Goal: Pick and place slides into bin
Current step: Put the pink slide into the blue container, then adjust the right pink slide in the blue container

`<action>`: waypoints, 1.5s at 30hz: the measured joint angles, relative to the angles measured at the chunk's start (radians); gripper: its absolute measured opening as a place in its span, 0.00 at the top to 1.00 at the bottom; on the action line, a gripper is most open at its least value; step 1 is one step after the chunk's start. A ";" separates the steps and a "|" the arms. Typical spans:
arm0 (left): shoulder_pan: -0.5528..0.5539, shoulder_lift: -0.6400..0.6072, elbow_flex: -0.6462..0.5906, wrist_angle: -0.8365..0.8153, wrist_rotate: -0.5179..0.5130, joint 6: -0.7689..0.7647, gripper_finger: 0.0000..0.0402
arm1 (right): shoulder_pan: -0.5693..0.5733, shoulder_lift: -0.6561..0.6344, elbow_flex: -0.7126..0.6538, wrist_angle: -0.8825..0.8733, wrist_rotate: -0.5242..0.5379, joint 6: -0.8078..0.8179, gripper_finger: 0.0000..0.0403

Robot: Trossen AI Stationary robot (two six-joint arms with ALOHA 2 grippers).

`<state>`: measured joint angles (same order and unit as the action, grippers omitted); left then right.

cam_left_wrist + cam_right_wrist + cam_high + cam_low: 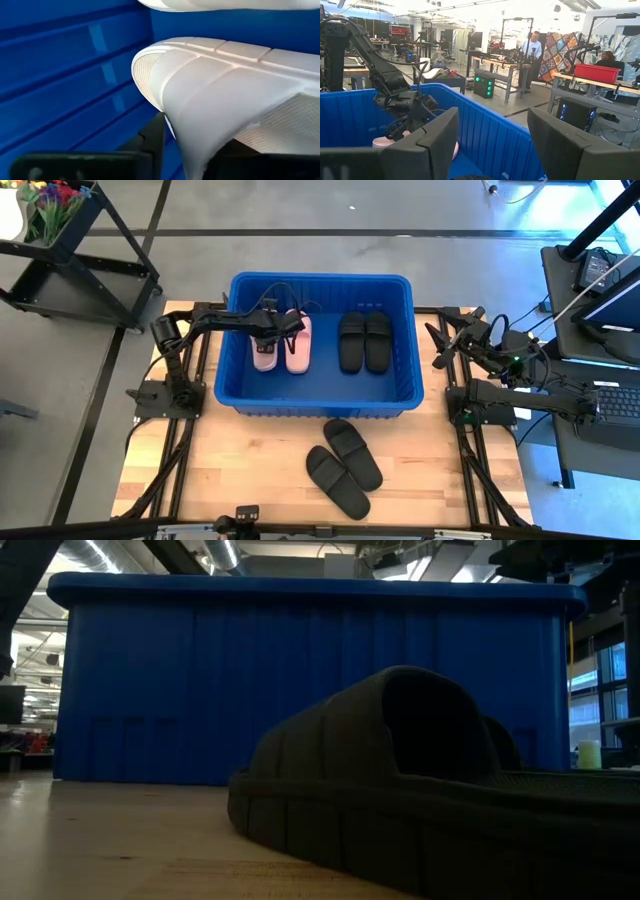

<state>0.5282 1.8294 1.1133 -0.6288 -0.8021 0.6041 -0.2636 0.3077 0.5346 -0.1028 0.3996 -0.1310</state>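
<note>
- High view: four of the six slides already lie in the bin (320,395). The pale pair (282,343) sits in its left half and a black pair (364,341) right of it. Two black slides (344,467) are left on the counter (230,470), just in front of the bin's near wall, so I judge the job about two-thirds done.
- High view: the left gripper (268,332) is down inside the bin over the pale pair. The right gripper (446,346) waits outside the bin's right wall, clear of it. The counter in front of the bin is open on both sides of the two black slides.
- Low view: one black slide fills the foreground and the bin's blue wall stands high behind it, so each remaining slide must be lifted over the rim.
- Left wrist view: the left fingers (150,145) sit on either side of a pale slide's strap, close to the ribbed wall; whether they grip it I cannot tell.
- Right wrist view: the right fingers (440,135) are spread wide and hold nothing, level with the rim.
</note>
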 joint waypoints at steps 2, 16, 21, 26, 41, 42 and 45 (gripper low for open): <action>0.000 0.000 0.000 0.000 -0.001 0.000 0.77 | 0.000 0.000 0.000 0.000 0.000 0.000 0.41; -0.019 0.000 -0.001 -0.037 -0.003 0.023 0.66 | 0.000 0.000 0.000 0.000 0.000 0.026 0.41; -0.015 0.000 -0.001 -0.039 -0.002 -0.025 0.66 | 0.000 0.000 0.000 0.000 0.000 0.026 0.41; -0.015 0.000 -0.001 -0.052 0.011 -0.052 0.65 | 0.000 0.000 0.000 0.000 0.000 0.026 0.41; -0.020 -0.063 -0.001 -0.120 0.036 -0.108 0.44 | 0.000 0.000 0.000 0.000 0.000 0.026 0.41; -0.023 -0.078 -0.001 -0.125 0.040 -0.108 0.44 | 0.000 0.000 0.000 0.000 0.000 0.026 0.41; -0.032 -0.129 -0.001 -0.134 0.041 -0.107 0.44 | 0.000 0.000 0.000 0.000 0.000 0.026 0.41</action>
<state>0.4960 1.7007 1.1126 -0.7631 -0.7612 0.4968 -0.2638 0.3073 0.5346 -0.1028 0.3996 -0.1054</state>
